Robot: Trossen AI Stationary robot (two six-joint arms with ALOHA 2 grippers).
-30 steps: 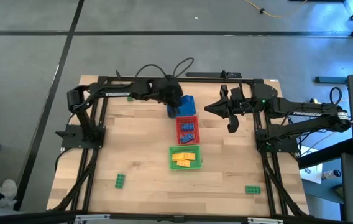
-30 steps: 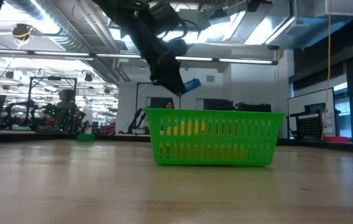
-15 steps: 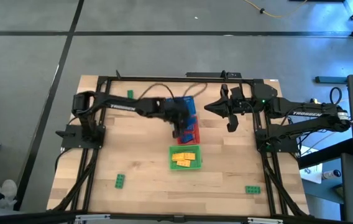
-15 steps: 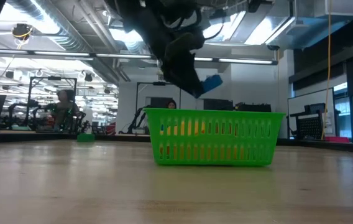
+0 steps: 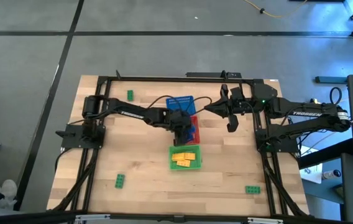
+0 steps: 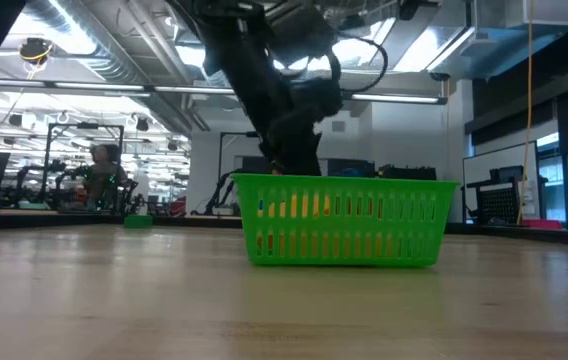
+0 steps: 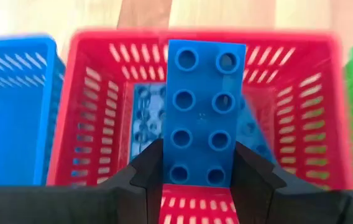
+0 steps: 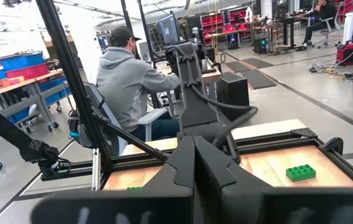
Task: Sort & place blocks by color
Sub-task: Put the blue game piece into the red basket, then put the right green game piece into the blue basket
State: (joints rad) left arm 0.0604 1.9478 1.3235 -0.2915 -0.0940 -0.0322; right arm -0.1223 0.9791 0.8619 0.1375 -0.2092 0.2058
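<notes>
Three mesh baskets sit in a row on the bench (image 5: 133, 149): one blue (image 5: 178, 101), one red (image 5: 192, 130), one green (image 5: 184, 157). Three green blocks lie loose on the wood (image 5: 130, 94) (image 5: 120, 180) (image 5: 253, 189). Two arms, one blue block (image 7: 204, 112) held.

Robotics lab: workbenches (image 8: 21, 84), arm rigs.

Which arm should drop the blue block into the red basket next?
Left. The left gripper already holds the blue block right over the red basket; the right gripper is shut, empty and off to the side.
</notes>
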